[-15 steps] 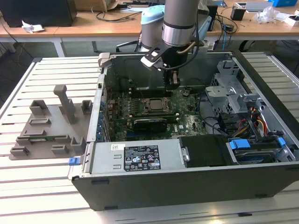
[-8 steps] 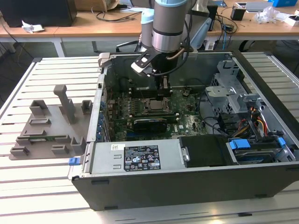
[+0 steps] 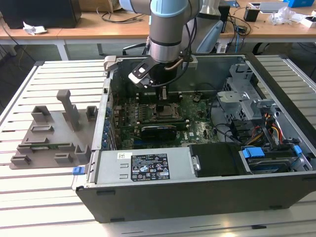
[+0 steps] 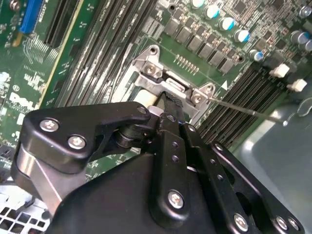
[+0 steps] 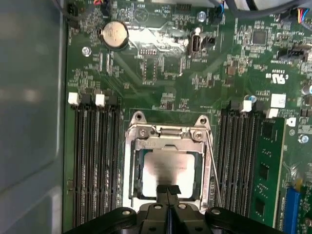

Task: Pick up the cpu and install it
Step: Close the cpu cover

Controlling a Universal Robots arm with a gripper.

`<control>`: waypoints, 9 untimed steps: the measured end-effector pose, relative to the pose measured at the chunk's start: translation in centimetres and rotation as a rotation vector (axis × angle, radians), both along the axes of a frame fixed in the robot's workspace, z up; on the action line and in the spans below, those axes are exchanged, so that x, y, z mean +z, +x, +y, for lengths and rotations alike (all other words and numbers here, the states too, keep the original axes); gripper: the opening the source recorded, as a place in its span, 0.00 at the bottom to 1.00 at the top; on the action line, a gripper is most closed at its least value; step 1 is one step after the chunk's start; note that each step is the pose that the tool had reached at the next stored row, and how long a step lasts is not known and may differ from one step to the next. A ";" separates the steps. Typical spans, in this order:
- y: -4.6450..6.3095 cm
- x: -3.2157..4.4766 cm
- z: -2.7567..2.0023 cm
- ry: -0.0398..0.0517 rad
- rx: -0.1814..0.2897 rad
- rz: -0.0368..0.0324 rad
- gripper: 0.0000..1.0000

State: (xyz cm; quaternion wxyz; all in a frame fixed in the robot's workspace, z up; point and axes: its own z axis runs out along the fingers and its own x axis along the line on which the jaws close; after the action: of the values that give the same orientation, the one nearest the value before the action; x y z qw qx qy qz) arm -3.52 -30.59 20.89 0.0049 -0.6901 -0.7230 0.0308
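The cpu (image 5: 168, 165), a thin square chip with a shiny silver top, lies flat inside the metal-framed socket (image 5: 131, 165) on the green motherboard. My gripper (image 5: 168, 191) is shut, its two black fingertips pressed together with nothing between them, over the chip's edge. I cannot tell whether they touch it. In the exterior view the gripper (image 3: 163, 96) hangs straight down over the socket (image 3: 165, 109) inside the open computer case (image 3: 207, 190). In the second wrist view the gripper (image 4: 170, 100) points at the socket frame (image 4: 151, 68).
Black memory slots (image 5: 95, 161) flank the socket on both sides, and a thin metal lever (image 5: 214, 170) runs along one side of it. A coin battery (image 5: 113, 34) sits farther off. A grey slotted holder block (image 3: 49, 136) lies outside the case at the exterior view's left.
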 end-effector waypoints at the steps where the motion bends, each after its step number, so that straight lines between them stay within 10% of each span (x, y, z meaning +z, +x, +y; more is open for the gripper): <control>1: -0.1 -0.09 0.00 -0.0001 0.000 0.0001 0.11; 9: 0.1 -0.45 0.00 -0.0009 0.000 0.0001 0.11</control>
State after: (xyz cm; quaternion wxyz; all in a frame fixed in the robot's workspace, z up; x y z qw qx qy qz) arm -3.44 -30.58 20.44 0.0046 -0.6902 -0.7230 0.0312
